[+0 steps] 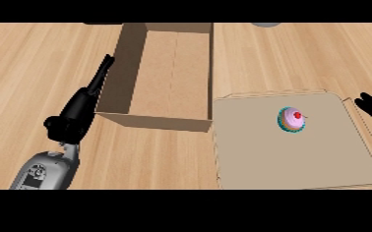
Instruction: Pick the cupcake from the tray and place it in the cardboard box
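Pink-frosted cupcake with red cherry (292,119) sits untouched on flat tan tray (247,152). Open brown cardboard box (131,64) just left. Left hand (85,101) straight-fingered, parked beside box. Right hand (363,101) at tray edge, fingers unclear.

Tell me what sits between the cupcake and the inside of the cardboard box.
In the head view, bare tray floor, the tray's left rim, then the cardboard box's right wall separate it from the cupcake. No other object lies there.

Right hand (364,101) mostly off-frame.
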You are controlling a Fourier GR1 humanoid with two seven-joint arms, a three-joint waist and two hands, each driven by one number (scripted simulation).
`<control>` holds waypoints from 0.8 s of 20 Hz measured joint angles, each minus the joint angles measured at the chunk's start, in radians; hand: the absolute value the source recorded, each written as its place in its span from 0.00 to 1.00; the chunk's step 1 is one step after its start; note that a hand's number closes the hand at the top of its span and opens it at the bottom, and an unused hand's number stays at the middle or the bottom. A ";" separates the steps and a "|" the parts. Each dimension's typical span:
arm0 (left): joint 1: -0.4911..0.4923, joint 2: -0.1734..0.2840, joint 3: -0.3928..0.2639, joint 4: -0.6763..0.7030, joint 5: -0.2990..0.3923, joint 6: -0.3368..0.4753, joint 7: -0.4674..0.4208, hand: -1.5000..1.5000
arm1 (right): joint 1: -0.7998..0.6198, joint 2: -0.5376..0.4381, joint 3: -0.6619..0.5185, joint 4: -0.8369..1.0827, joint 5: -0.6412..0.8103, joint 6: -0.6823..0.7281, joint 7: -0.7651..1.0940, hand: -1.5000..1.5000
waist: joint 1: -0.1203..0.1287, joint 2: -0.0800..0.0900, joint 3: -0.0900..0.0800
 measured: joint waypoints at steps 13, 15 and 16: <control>-0.025 -0.035 0.004 -0.003 -0.021 -0.036 0.022 0.50 | -0.216 0.125 0.124 0.049 -0.020 0.107 0.269 0.00 | 0.037 0.008 0.001; -0.037 -0.038 0.010 0.012 -0.021 -0.046 0.021 0.50 | -0.250 0.145 0.140 0.090 -0.012 0.124 0.278 0.00 | 0.036 0.008 0.001; -0.036 -0.043 0.011 0.014 -0.030 -0.040 0.016 0.50 | -0.244 0.154 0.145 0.097 -0.002 0.128 0.278 0.00 | 0.034 0.007 0.002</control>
